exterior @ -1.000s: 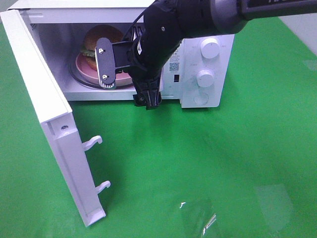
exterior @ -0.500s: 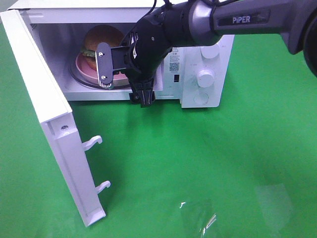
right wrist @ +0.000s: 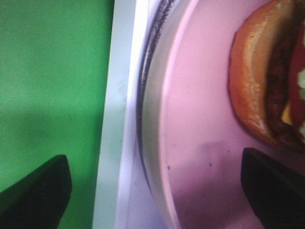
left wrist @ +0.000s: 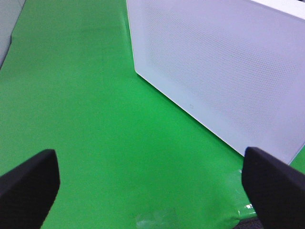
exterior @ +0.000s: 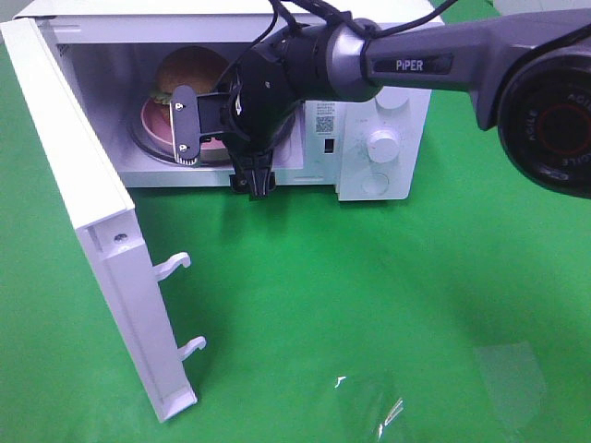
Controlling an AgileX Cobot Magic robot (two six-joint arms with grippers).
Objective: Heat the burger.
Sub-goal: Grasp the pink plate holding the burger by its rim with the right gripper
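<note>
burger: on pink plate inside microwave | right hand: wide open, seemingly empty, at microwave mouth

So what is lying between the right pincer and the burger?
Only bare pink plate: the right wrist view shows it between the open right pincer and the burger.

burger lower half hidden behind right claw, pink plate cut off by frame

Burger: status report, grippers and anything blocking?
Right gripper jaws open at microwave mouth, holding nothing. Left gripper open, clear of the action. Burger on pink plate inside. Door wide open.
</note>
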